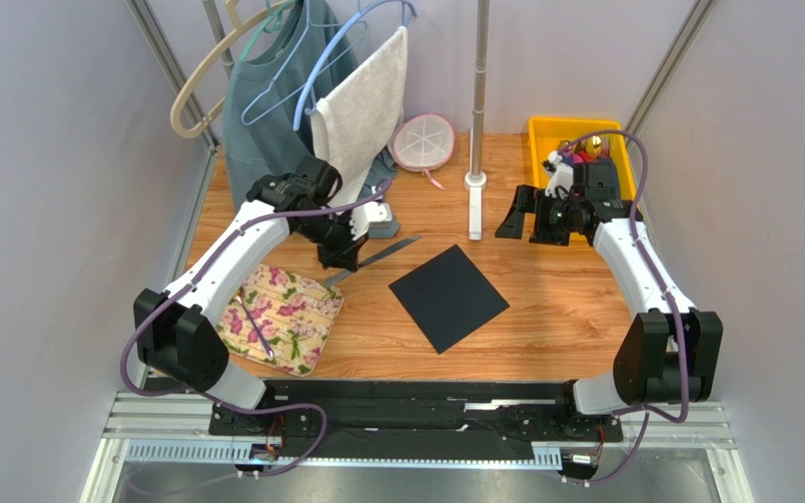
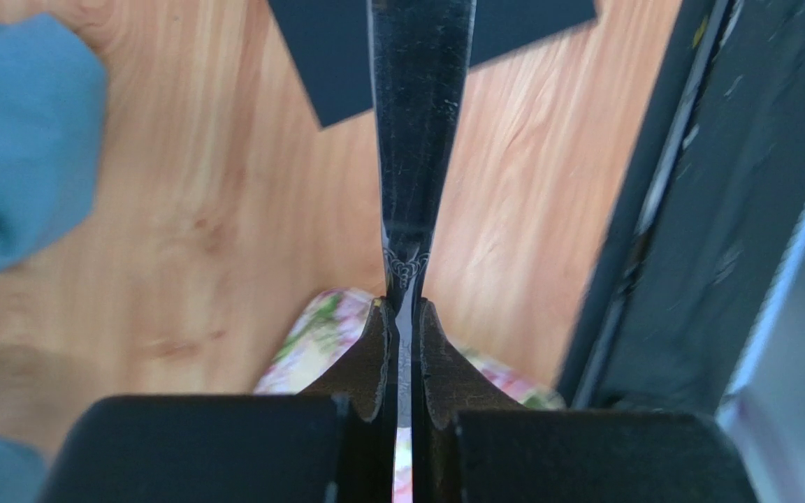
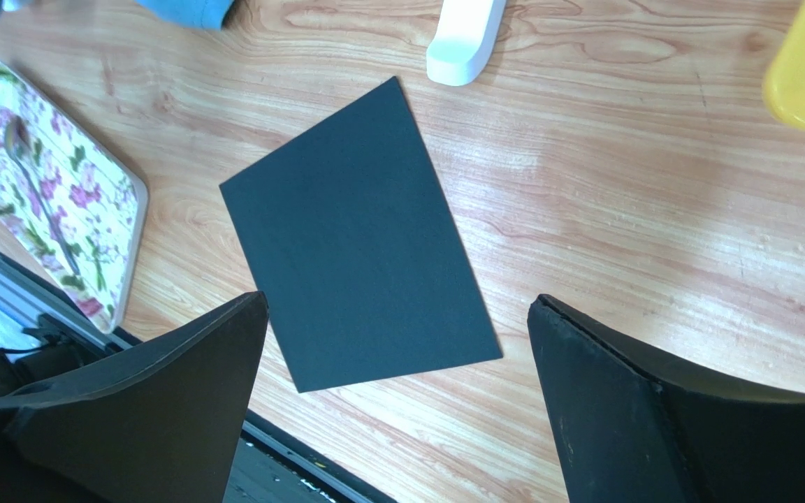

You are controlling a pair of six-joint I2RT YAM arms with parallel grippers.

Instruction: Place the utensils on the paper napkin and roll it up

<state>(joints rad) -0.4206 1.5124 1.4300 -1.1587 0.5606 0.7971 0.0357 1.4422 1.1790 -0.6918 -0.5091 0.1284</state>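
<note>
**Top view.** The left arm rises from its base, bends over the floral rectangular mat (image 1: 281, 314) and reaches toward the middle of the wooden bench (image 1: 554, 314). The left hand (image 1: 338, 262) is pinching a slim dark flat utensil (image 1: 380, 255), whose free end points toward the thin black square paper napkin (image 1: 449, 299). The napkin lies flat on the bench between the two arms, turned like a diamond. A second slim dark piece, a spoon (image 1: 252, 327), rests on the mat. The right arm is folded, with the right hand (image 1: 527, 222) held just beside the yellow plastic bin (image 1: 559, 131).

**Left wrist.** The left hand (image 2: 401, 314) is pressed tight on the dark flat utensil (image 2: 417, 126). The utensil runs straight away from the camera, and its far part crosses in front of the napkin (image 2: 323, 52). A small engraved motif sits just past the fingertips, too fine to read. The mat (image 2: 317, 335) shows below.

**Right wrist.** The right hand (image 3: 398, 302) is spread wide and holds nothing. The napkin (image 3: 359, 231) lies smooth and unfolded beneath it. The spoon (image 3: 18, 141) lies on the mat (image 3: 71, 210), at the left.
</note>
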